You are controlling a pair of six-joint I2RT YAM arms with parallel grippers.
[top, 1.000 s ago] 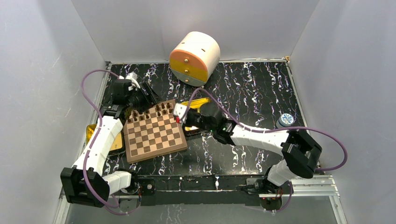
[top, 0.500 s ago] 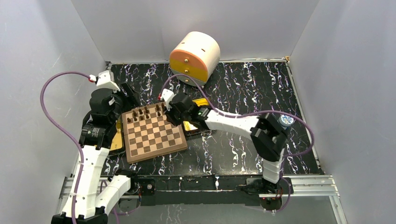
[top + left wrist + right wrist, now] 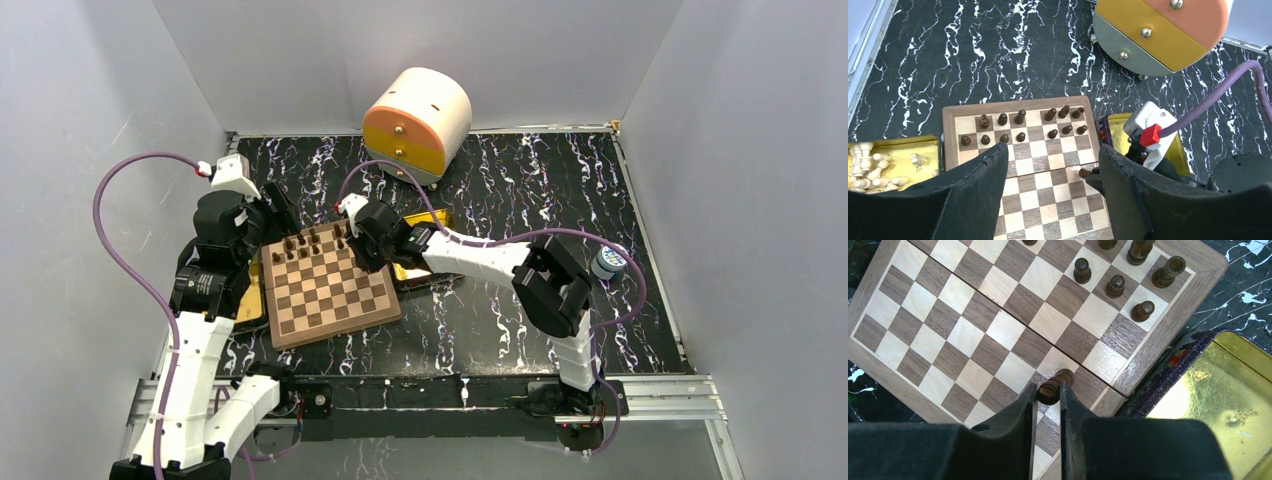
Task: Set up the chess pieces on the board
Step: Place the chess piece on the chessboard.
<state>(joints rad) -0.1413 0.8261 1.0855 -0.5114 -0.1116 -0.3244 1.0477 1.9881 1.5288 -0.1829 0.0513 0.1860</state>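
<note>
Right gripper (image 3: 1048,390) of mine is pinched narrow on one small dark brown turned chess piece (image 3: 1054,384). It holds the piece tilted over the flat wooden chessboard of light and dark brown squares (image 3: 968,335), near its right border by the fold seam. My fingers cover the piece's base, so I cannot tell whether it touches the wood. From overhead, that wrist hides the board's far right corner and the grip itself.

My left gripper (image 3: 1052,165) hangs spread wide and empty by the board's far left corner, its black fingers (image 3: 973,195) blocking the squares beneath. The other dark brown chess pieces (image 3: 1020,117) stand upright in the two far rows.

A shiny gold rectangular tin (image 3: 1233,390) lies just beside the board's right edge, cut off by the frame. A second gold tin (image 3: 923,145) at the left holds a heap of pale cream chess pieces (image 3: 863,160), partly behind my finger. A blue-capped object (image 3: 608,262) at the right is too small to make out.

Everything rests on a black tabletop with white marbled veins (image 3: 540,190). A round cream-and-orange drawer chest (image 3: 417,122) sits at the back, with plain white walls (image 3: 100,100) around.
</note>
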